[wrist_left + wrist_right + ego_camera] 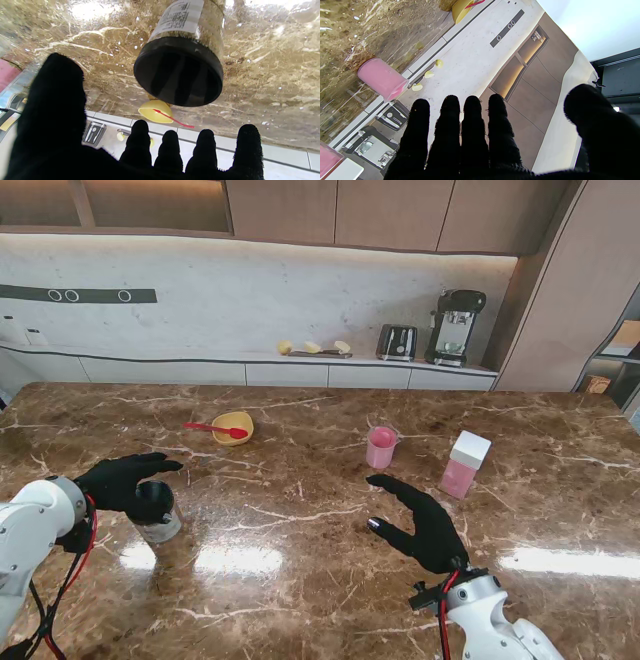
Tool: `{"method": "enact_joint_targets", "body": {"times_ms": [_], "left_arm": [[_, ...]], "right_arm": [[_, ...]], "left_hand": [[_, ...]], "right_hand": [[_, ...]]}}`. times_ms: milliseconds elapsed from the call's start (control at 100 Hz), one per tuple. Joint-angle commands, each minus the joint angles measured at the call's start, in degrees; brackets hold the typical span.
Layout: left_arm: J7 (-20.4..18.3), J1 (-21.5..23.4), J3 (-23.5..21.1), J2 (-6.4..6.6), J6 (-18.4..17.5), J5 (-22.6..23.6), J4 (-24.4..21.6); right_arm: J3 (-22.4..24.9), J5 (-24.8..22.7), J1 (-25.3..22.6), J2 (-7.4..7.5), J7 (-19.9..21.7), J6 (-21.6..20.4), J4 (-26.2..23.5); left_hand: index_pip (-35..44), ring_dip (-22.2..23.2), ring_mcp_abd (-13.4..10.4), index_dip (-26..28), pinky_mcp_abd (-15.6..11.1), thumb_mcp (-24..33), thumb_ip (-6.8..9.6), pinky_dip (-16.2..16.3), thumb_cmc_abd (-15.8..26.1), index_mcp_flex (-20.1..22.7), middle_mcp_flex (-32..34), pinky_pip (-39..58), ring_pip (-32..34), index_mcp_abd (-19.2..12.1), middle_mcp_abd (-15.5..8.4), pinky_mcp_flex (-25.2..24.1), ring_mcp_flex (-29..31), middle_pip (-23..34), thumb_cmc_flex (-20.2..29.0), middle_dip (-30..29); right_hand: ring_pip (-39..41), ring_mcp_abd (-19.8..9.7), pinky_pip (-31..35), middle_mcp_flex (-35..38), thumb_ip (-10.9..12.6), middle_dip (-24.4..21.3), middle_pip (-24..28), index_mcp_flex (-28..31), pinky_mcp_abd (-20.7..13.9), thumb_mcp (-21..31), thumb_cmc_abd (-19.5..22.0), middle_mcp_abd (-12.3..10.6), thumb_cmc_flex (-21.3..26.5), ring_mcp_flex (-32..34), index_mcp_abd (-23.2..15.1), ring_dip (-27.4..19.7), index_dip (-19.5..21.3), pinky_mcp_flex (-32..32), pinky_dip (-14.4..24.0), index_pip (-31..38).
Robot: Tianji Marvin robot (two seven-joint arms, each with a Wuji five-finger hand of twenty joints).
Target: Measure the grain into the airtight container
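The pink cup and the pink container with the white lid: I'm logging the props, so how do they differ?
The pink cup is round and open-topped; the pink container is boxy and capped by a white lid. The cup stands nearer the middle of the table, the container farther right. The cup looks shorter than the container. Both are translucent pink, upright, and untouched by either hand.

Upright black-lidded grain jar (157, 513), pink measuring cup (381, 447), white-lidded pink container (465, 465), well apart.

Table (330, 520): polished brown marble, glossy. Jar (190, 37): clear plastic or glass, paper label, smooth black lid. Hand gloves (460, 135): matt black knit cloth. Measuring cup (381, 447): translucent pink plastic.
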Motion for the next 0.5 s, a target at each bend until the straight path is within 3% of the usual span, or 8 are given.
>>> {"method": "enact_joint_targets", "body": {"times_ms": [0,170,250,380,490], "left_arm": [[-0.9,-0.6,1.2,0.04,1.0,-0.2,1.6],[-2.7,-3.4,4.4,0.41,2.5,-0.7,4.5],[-3.9,-4.5,5.6,0.62,2.9,-0.3,5.5],[-5.7,-5.7,7.2,0.94,3.4,0.2,6.6],[-5.9,-6.2,8.3,1.05,3.3,-0.5,7.7]], "right_arm": [[-0.1,0.5,-0.7,-0.23,0.7,0.5,-0.1],[-0.2,0.8,-0.8,-0.21,0.9,0.7,0.0],[-0.4,1.1,-0.7,-0.24,0.9,0.9,0.2],[-0.5,1.3,-0.7,-0.26,0.9,1.0,0.3],[-0.5,1.5,-0.8,-0.24,1.1,1.0,0.3]], "left_hand": [[-0.6,-0.3,0.9,-1.2,2.2,1.3,-1.69,1.2,-2.1,-2.7,-2.7,1.5,0.2,-2.3,-0.5,0.5,-2.9,-2.9,0.7,-0.6],[-0.1,2.0,0.8,0.6,3.1,2.1,-1.85,5.2,-2.4,-4.3,-2.9,6.3,1.9,-3.6,-0.3,2.8,-1.5,-4.2,0.8,2.4],[0.9,5.0,0.3,2.0,2.9,4.1,-1.76,8.9,-2.9,-4.4,-2.9,10.1,2.9,-3.6,0.2,4.5,-0.7,-3.9,1.1,3.6],[7.0,14.7,-1.0,7.6,-1.1,18.3,-2.73,17.2,-4.9,-3.1,-2.8,18.7,7.3,-3.3,0.7,9.9,0.1,-2.6,-0.2,7.8],[14.8,19.7,-1.7,12.7,-4.6,27.6,-3.08,18.6,-5.9,-2.9,-2.5,23.3,10.5,-3.9,0.5,13.5,1.0,-0.4,1.0,14.3]], "right_hand": [[0.2,0.0,0.0,-0.1,2.2,0.3,0.1,-1.1,-0.1,0.6,0.4,-1.2,-1.5,-0.8,-1.5,1.2,0.2,-0.6,1.1,0.0],[0.4,0.2,0.2,0.1,2.2,0.5,0.1,-1.5,0.5,0.8,0.4,-1.2,-1.5,-0.5,-1.1,1.5,0.2,-0.6,1.7,-0.1],[0.4,0.4,0.3,0.1,2.1,0.5,0.1,-1.5,0.7,0.9,0.4,-1.2,-1.5,-0.6,-1.1,1.6,0.2,-0.7,1.9,-0.1],[0.5,0.5,0.4,0.3,2.1,0.7,0.2,-1.3,1.0,1.0,0.4,-1.2,-1.4,-0.3,-1.2,1.8,0.3,-0.7,2.3,0.0],[0.8,0.8,0.7,0.7,2.1,0.8,0.4,-1.3,1.4,1.1,0.5,-1.2,-1.4,0.2,-1.2,2.1,0.3,-0.4,2.6,0.0]]}}
